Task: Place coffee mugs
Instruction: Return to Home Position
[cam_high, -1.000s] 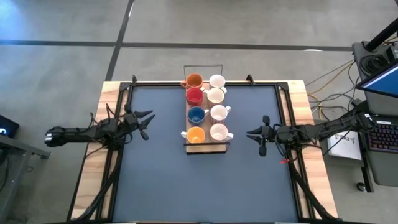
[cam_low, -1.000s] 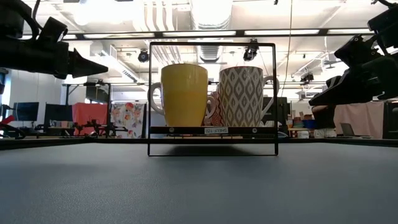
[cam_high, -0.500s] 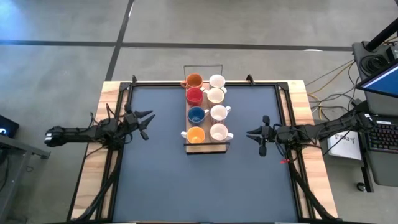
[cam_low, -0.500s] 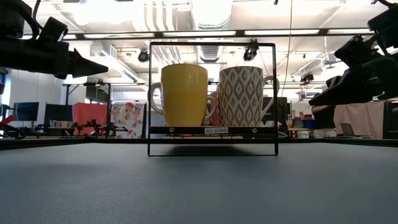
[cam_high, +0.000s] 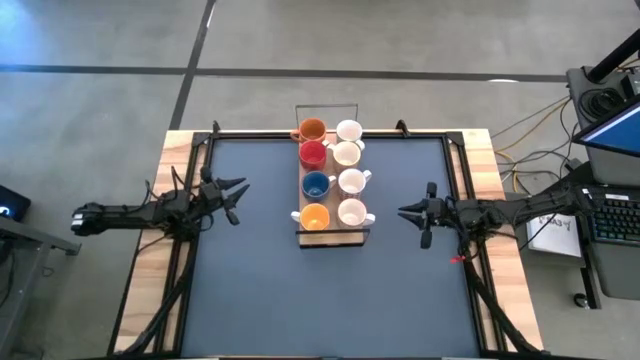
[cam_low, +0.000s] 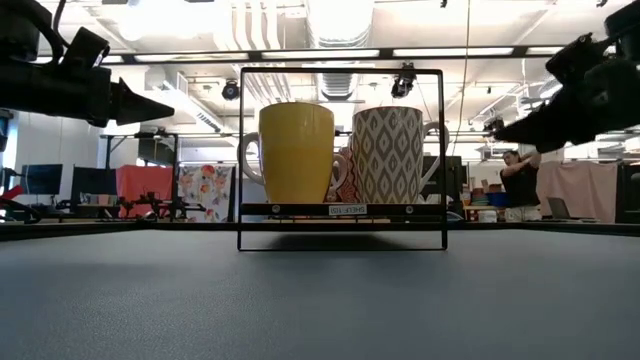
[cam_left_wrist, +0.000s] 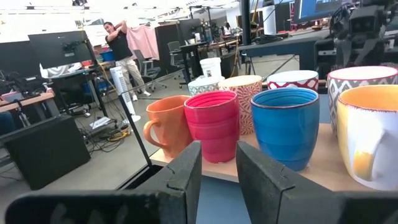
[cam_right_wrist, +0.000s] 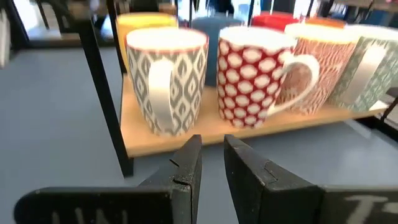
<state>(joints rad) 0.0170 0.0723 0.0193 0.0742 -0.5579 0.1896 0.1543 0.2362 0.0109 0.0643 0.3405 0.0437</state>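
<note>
I see eight coffee mugs (cam_high: 316, 184) on the shelf (cam_high: 333, 236), with both arms off to the sides.
The shelf holds two rows: orange, red, blue and orange on the left, four white on the right. My left gripper (cam_high: 236, 200) and right gripper (cam_high: 402, 212) float well apart from it, fingers a little apart, holding nothing. From above the white ones look plain, but my wrist views show patterns.
</note>
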